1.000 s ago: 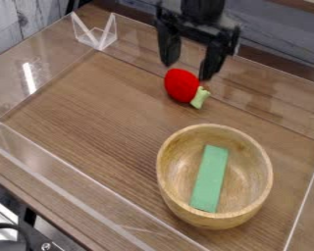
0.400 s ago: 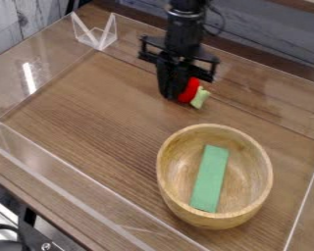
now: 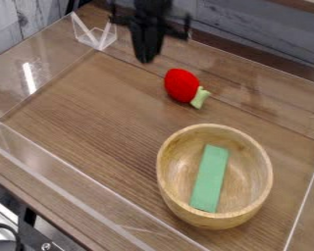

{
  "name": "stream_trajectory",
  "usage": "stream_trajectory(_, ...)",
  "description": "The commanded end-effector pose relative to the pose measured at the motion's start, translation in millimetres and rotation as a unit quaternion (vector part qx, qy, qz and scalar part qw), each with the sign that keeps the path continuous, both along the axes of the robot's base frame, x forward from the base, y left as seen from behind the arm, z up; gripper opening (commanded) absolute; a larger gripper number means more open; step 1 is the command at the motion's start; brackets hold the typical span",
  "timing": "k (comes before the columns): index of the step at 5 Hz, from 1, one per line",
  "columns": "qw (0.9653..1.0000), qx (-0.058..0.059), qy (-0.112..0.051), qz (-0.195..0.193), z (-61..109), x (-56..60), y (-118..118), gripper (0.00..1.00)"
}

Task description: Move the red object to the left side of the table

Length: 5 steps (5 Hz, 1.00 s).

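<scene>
The red object (image 3: pixel 181 82), a small matte oval thing with a pale green stub on its lower right, lies on the brown wood-grain table (image 3: pixel 94 108) right of centre toward the back. My gripper (image 3: pixel 148 59) hangs pointing down, up and to the left of it and apart from it. Its black fingers are pressed together with nothing between them.
A wooden bowl (image 3: pixel 173 149) stands at the front right with a flat green block (image 3: pixel 214 176) inside. Low clear acrylic walls (image 3: pixel 28 74) edge the table, and a clear folded acrylic piece (image 3: pixel 91 34) sits at the back left.
The gripper went from open around the red object to shut, then rose and moved left without it. The red object stays where it was.
</scene>
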<state>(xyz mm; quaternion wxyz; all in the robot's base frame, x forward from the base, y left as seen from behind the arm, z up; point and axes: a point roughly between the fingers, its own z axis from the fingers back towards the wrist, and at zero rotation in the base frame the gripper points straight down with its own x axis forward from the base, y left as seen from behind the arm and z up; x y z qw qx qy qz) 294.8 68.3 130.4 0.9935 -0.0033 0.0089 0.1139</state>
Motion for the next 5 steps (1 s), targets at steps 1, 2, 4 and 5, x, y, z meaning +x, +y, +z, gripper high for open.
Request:
stream_trajectory(1,0.9993,0.009,-0.036,0.006,22.3,4.4,-15,0.00)
stream_trajectory(2,0.9994,0.008,-0.028,0.018,15.9,4.2,-28,1.00)
stream_trajectory(4,0.9997,0.007,-0.019,0.015,11.5,9.4,-58,1.00)
stream_trajectory(5,0.9997,0.006,-0.014,0.018,-4.8,9.5,-59,1.00)
